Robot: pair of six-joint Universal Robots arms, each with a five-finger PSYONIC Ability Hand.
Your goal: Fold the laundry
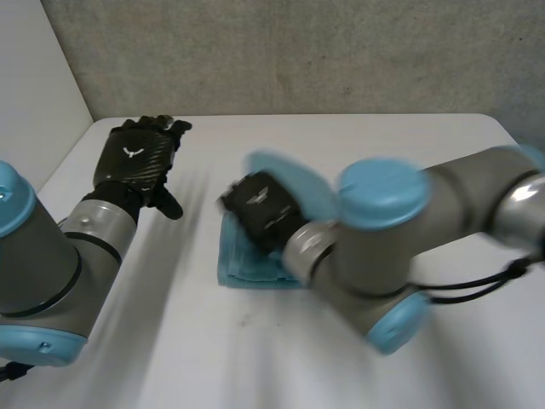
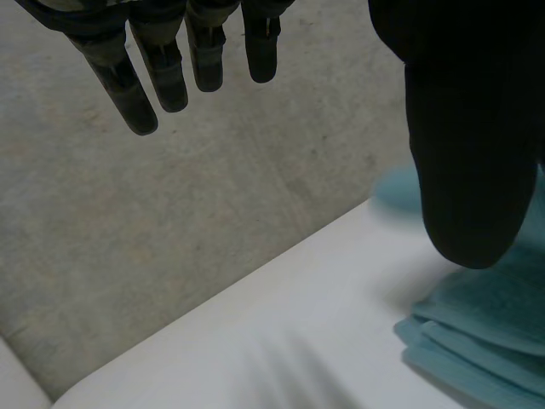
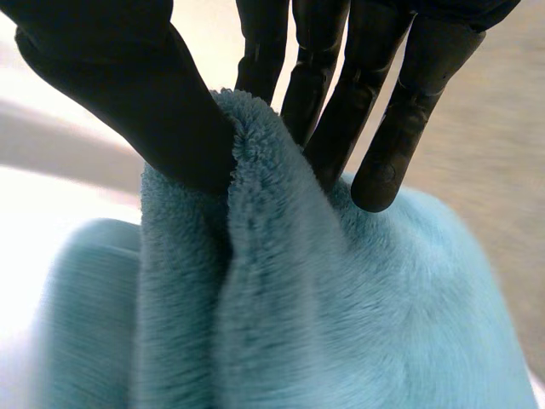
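Pinches a raised ridge of the teal fleece cloth (image 3: 341,298) between thumb and fingers (image 3: 392,162) of the right hand (image 1: 262,211), near the middle of the white counter (image 1: 255,358). Shows stacked folded layers along one edge of the cloth (plainest beside the thumb in the left wrist view). Holds the left hand (image 1: 140,158) off to the side above the counter, well apart from the cloth, with fingers straight and a little spread, gripping nothing.

Likely to drag the whole stack if lifted by that single ridge, with nothing pinning the lower layers. Could just as easily peel the folds open, or take up only the top layer and leave the rest skewed underneath. Could also lose the fleece altogether: thick, springy pile, caught in a fairly shallow pinch close to the fingertips, apt to slip out under any sideways tug. Hard to judge from here how many layers sit inside the pinch.

Worth setting the left hand flat on the stack's edge before any pull. Otherwise, probably a lopsided fold, or a bundle slid across the counter toward its edge.
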